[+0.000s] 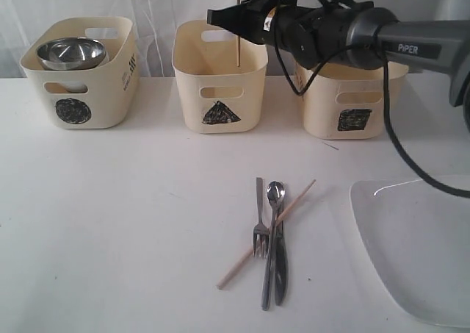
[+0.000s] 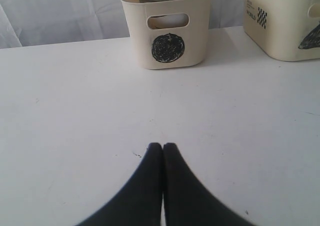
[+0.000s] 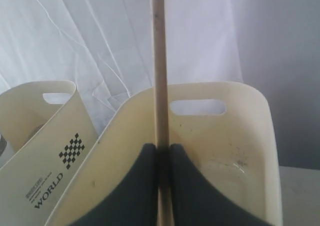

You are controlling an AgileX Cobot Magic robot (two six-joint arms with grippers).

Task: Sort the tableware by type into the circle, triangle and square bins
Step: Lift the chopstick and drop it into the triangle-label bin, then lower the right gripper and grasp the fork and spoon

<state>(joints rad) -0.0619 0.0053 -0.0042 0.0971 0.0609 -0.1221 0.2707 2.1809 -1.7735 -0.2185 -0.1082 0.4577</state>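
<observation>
1. The triangle bin (image 1: 219, 90) is the middle one of three cream tubs along the far side of the table. It looks like the target for this step, and the right arm reaches over it.
2. The right gripper (image 1: 224, 17) has its jaws pinched tight on one wooden chopstick (image 1: 238, 43). It holds the stick upright, with the lower end apparently just inside the bin's rim.
3. To do this well, I would lower the stick until its tip is close to the bin floor. I would keep it clear of the walls, and only then part the jaws. Released from high up, an upright stick may tip and bounce out.
4. The left gripper (image 2: 162, 148) is closed on nothing and sits low over bare table, facing the circle bin (image 2: 167, 36).
5. The table (image 1: 110, 223) is plain white and flat, and a pale draped cloth (image 1: 147, 2) hangs behind the bins.
6. The white plate (image 1: 418, 245) lies at the near right.
7. The circle bin holds a steel bowl (image 1: 71, 52), and the square bin (image 1: 352, 98) stands on the right.
8. The fork (image 1: 260, 230), spoon (image 1: 273, 230), knife (image 1: 281, 267) and second chopstick (image 1: 239, 265) lie overlapped at centre, not yet sorted.
</observation>
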